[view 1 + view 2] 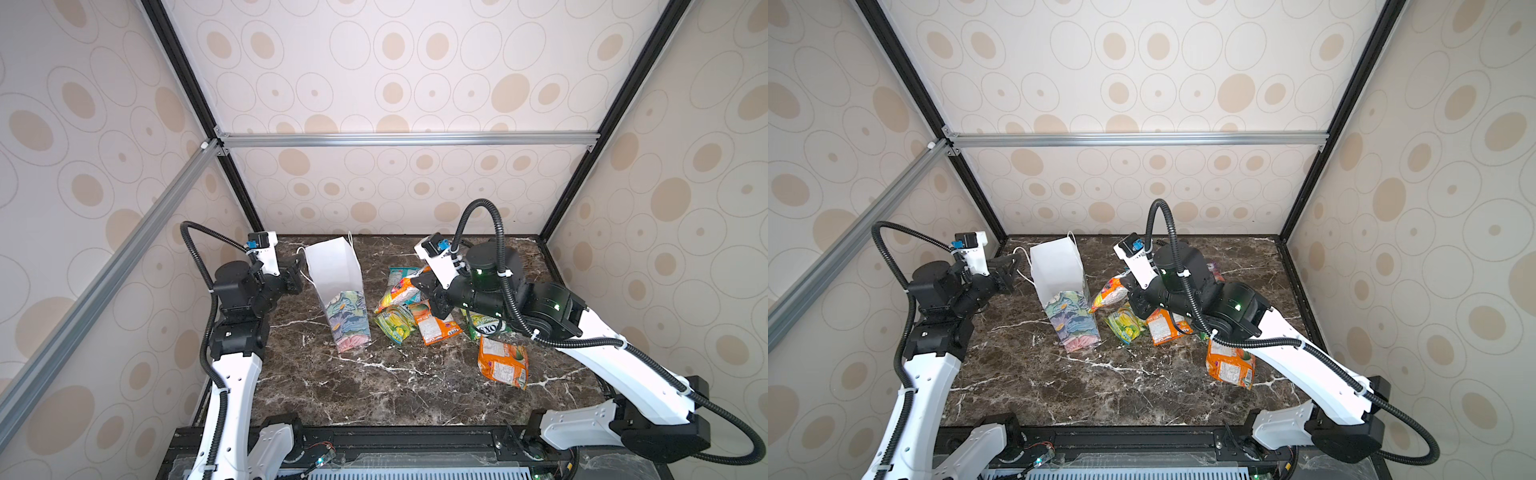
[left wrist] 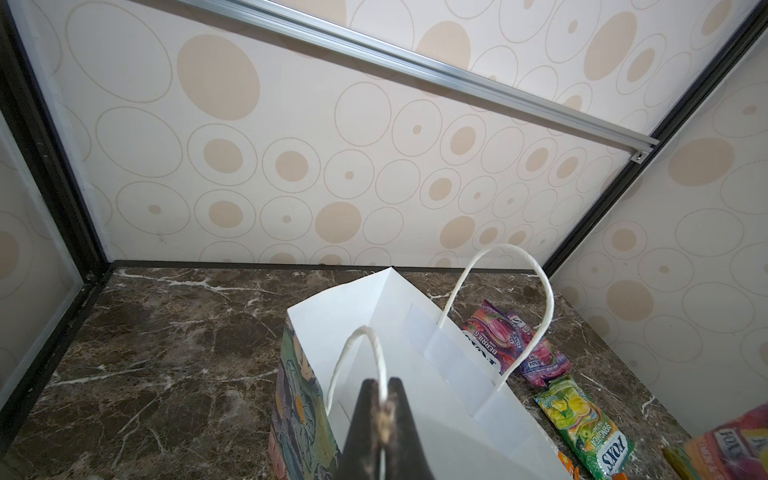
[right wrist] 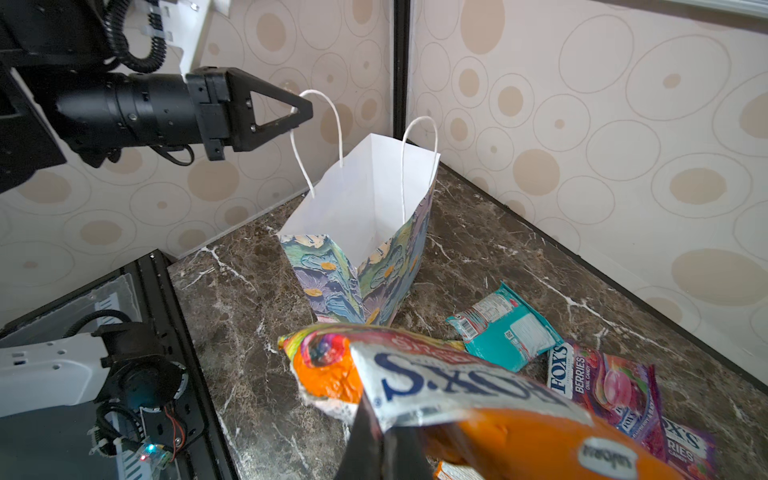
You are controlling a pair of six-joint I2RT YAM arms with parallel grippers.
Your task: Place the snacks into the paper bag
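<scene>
One glossy plastic FOX'S packet, orange with a white band point(image 3: 436, 386), is clamped by its edge in the right tool point(image 3: 384, 436), whose jaws are fully closed on it. It hangs at about 3 o'clock from the tall paper bag, white inside and printed with pastel flowers outside point(image 1: 337, 278). The bag stands mouth up at about 11 o'clock on the dark marble worktop point(image 1: 374, 395). The left tool point(image 2: 384, 401), at 9 o'clock of the bag, is pinched shut on one white cord handle point(image 2: 362, 332). The other packets, among them a green-yellow packet point(image 1: 395, 327), an orange packet point(image 1: 503, 365) and a teal packet point(image 3: 505, 328), lie at 3 to 4 o'clock from the bag.

I see three risks. The bag looks light and is steadied only by one cord, so if the packet strikes the rim, the bag may tip or slide toward 9 o'clock. The free handle loop stands over the mouth and may catch the packet. The glossy film is gripped only at its edge, so it may slip out before it is above the opening.
</scene>
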